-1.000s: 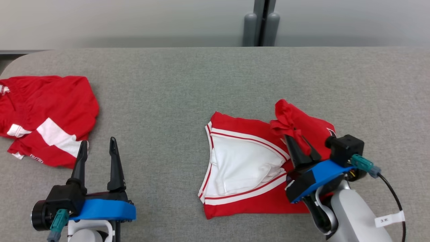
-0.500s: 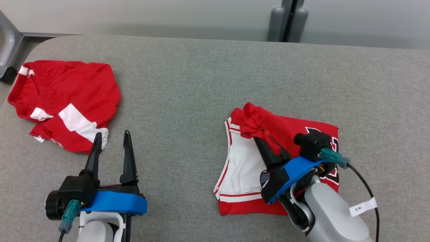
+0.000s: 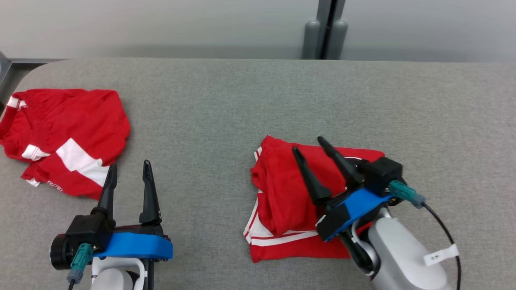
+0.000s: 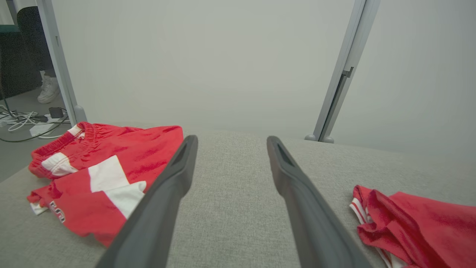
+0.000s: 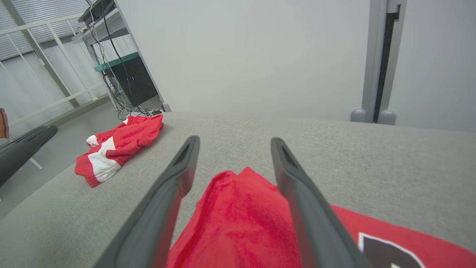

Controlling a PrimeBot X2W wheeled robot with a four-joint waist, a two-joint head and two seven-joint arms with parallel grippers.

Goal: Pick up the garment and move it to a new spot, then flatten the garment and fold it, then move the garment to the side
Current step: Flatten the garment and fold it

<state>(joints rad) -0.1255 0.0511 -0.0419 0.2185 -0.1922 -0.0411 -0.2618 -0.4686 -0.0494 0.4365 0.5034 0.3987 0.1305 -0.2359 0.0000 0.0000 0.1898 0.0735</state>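
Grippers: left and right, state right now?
Left gripper: open, empty.
Right gripper: open, above the red garment, gripping nothing.

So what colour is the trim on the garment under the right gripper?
White trim with a thin red stripe, on the red garment; clearest in the head view.

Head looks down; 2 wrist views share the table (image 3: 225, 104).
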